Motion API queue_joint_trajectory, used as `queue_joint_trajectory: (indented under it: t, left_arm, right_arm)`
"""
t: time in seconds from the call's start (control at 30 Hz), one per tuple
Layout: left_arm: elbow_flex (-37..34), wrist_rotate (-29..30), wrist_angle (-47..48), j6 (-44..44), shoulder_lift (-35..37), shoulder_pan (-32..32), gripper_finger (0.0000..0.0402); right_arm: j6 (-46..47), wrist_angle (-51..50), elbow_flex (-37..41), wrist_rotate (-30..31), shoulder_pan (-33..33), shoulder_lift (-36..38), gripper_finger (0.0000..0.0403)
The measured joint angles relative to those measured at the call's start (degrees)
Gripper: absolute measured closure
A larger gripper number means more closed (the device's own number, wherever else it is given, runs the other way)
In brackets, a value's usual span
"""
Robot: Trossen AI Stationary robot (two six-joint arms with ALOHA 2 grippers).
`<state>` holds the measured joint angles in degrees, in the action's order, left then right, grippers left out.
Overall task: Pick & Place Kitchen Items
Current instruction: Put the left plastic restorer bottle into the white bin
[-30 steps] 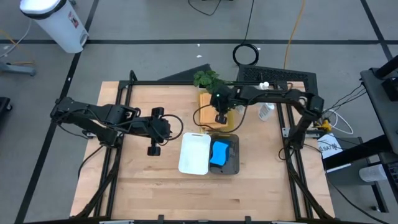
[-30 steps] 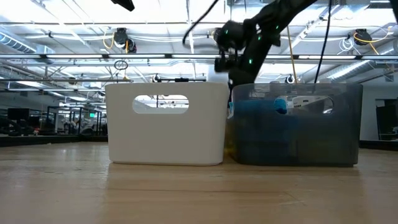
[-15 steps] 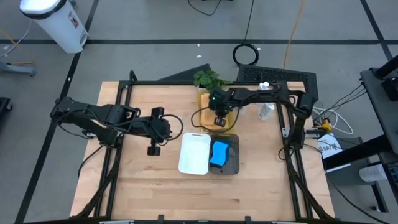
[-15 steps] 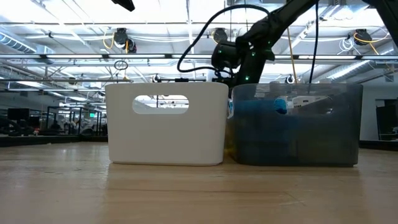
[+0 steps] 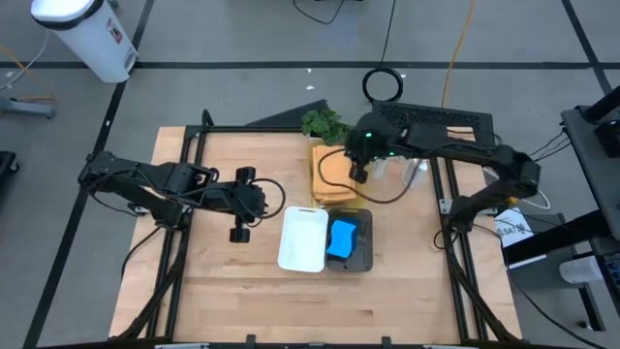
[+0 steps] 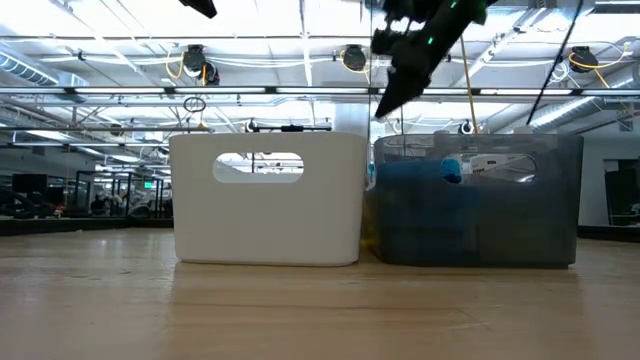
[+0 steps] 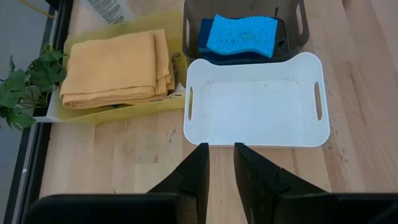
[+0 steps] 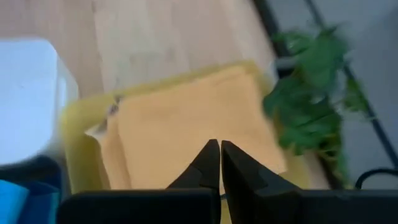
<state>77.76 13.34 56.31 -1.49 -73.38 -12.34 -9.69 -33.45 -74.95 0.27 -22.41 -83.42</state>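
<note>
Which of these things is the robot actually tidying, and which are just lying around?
Part of the job: blue sponge in the grey bin; orange-tan cloths on the yellow tray; white bin; white bottle.

Just lying about: leafy plant; black cable coil.

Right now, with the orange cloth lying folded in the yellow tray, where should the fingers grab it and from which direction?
Probably from straight above, pinching the layered edge of the orange cloth on the side facing the white bin. The cloth lies flat in the shallow yellow tray, so a side approach would hit the tray's rim, and the stacked folds show at that edge. The right gripper, fingers shut, is above the tray's edge.
</note>
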Motion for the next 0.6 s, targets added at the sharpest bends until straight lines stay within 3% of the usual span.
queue_joint_trajectory:
  t: [0.3,0.6]
  left_arm:
    - [0.00,0.00,0.00,-0.51,0.00,0.00,0.0323]
    - [0.00,0.04,-0.02,-0.51,0.00,0.00,0.0323]
  right_arm:
    - [1.48,-5.04,-0.10,12.01,0.00,12.88,0.0403]
    - [8.66,-13.95,-0.10,18.00,0.02,20.43,0.0403]
